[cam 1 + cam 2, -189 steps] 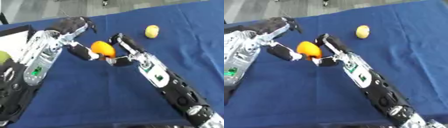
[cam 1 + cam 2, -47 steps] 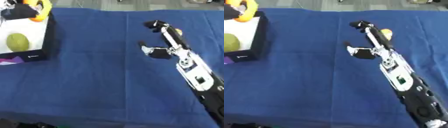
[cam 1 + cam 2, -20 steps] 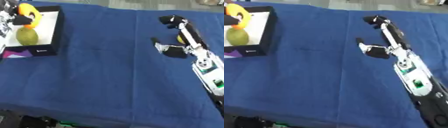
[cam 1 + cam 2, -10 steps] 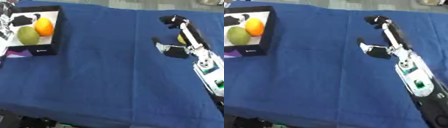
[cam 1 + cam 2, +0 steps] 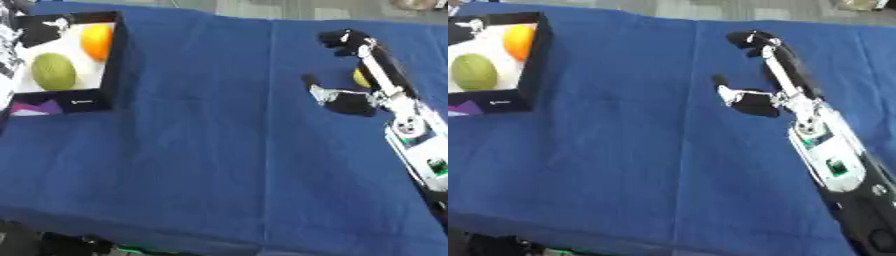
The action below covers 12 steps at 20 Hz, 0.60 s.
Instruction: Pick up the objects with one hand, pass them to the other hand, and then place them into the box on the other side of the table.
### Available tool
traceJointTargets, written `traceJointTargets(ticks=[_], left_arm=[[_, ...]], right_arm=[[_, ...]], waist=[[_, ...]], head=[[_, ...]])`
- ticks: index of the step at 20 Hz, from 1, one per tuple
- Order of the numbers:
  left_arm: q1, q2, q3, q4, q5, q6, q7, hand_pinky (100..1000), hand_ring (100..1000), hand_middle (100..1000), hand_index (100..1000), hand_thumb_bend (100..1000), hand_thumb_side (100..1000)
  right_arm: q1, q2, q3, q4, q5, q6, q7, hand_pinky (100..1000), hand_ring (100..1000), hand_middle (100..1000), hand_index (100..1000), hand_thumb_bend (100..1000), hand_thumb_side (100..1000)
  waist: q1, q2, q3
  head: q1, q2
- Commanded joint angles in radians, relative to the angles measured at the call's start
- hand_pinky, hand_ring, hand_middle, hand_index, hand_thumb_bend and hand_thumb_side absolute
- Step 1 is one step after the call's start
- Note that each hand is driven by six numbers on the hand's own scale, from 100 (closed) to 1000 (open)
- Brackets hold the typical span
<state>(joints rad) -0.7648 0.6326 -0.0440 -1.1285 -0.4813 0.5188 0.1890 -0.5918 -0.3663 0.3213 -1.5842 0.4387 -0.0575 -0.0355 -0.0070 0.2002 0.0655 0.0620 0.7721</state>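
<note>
A black-walled box (image 5: 117, 60) with a white floor stands at the far left of the blue-covered table. An orange (image 5: 96, 41) and a green fruit (image 5: 54, 71) lie in it side by side. Only a small part of my left hand (image 5: 59, 23) shows at the box's far corner, touching neither fruit. My right hand (image 5: 378, 75) hovers at the far right, open, its fingers stretched away from me and the thumb out to the left. A small yellow fruit (image 5: 359, 78) lies on the cloth just behind that hand, partly hidden by it.
The blue cloth (image 5: 201, 150) covers the whole table between box and right hand. A purple and white patch (image 5: 35, 107) shows at the box's near side. The table's near edge runs along the bottom.
Earlier my left hand held the orange over the box; now the orange lies in the box beside the green fruit and the hand has drawn back. The right hand has barely moved.
</note>
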Motion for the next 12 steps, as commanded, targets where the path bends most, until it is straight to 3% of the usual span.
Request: traceJointTargets(ticks=[1,10,12], left_arm=[[-0.005,0.04,0.014,-0.089,0.047,-0.008,0.03,727,790,760,709,565,541],[0.025,0.059,-0.008,-0.244,0.11,0.008,0.014,728,789,762,702,540,539],[0.031,0.061,-0.008,-0.256,0.11,0.01,0.008,728,789,762,701,537,544]], right_arm=[[-0.022,-0.02,-0.01,-0.027,0.001,0.003,-0.007,783,824,773,843,306,199],[-0.012,-0.053,-0.031,-0.017,-0.017,0.036,-0.016,781,820,763,831,260,205],[-0.001,-0.073,-0.04,-0.009,-0.017,0.046,-0.02,783,820,761,830,310,216]], waist=[[0.003,-0.018,0.002],[0.003,-0.024,0.002],[0.001,-0.024,0.0]], head=[[-0.029,-0.002],[-0.144,-0.002],[-0.161,-0.002]])
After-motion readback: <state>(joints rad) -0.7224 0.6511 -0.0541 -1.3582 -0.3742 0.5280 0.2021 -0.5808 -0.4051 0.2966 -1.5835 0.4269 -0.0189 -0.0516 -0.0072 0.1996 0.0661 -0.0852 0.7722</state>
